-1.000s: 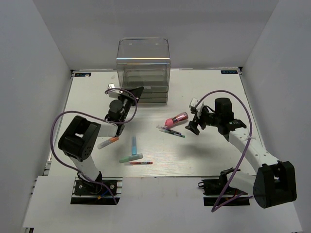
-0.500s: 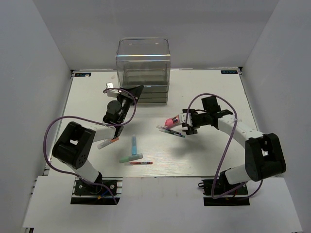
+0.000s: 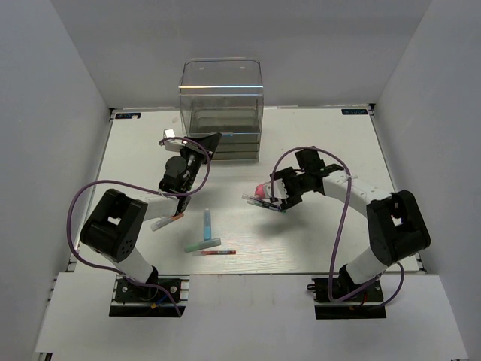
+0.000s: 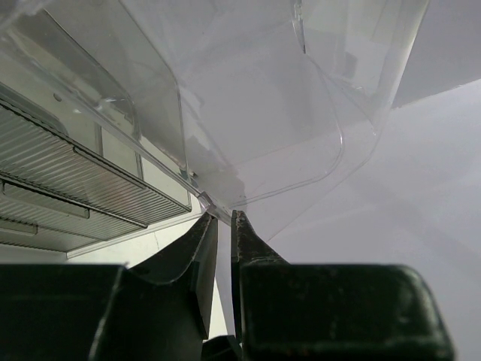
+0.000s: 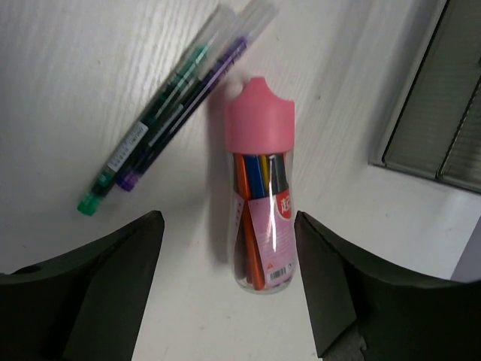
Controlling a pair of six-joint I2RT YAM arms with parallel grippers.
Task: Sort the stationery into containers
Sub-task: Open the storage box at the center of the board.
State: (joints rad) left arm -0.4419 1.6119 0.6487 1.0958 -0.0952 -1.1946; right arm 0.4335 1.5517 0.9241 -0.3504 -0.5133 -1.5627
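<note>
The tall clear box [image 3: 222, 94] stands on the stacked see-through drawers [image 3: 234, 147] at the back. My left gripper [image 3: 210, 143] is at the middle of the box's front lower edge. In the left wrist view its jaws [image 4: 223, 216] are shut on the thin lower edge of the clear box [image 4: 248, 135]. My right gripper [image 3: 273, 192] is open, with the fat pink-capped pen tube [image 5: 259, 203] lying on the table between its jaws [image 5: 228, 219]. Two thin dark pens [image 5: 173, 105] lie just in front of the tube.
The light blue marker [image 3: 207, 223], teal-green marker [image 3: 203, 244], thin red pen [image 3: 216, 253] and white orange-tipped marker [image 3: 167, 220] lie on the white table [image 3: 323, 233] left of centre. The drawer fronts [image 5: 440, 113] are close beyond the tube.
My right arm has swung left and come down so its open jaws sit either side of the pink tube. My left gripper has stayed at the middle of the box's front edge.
</note>
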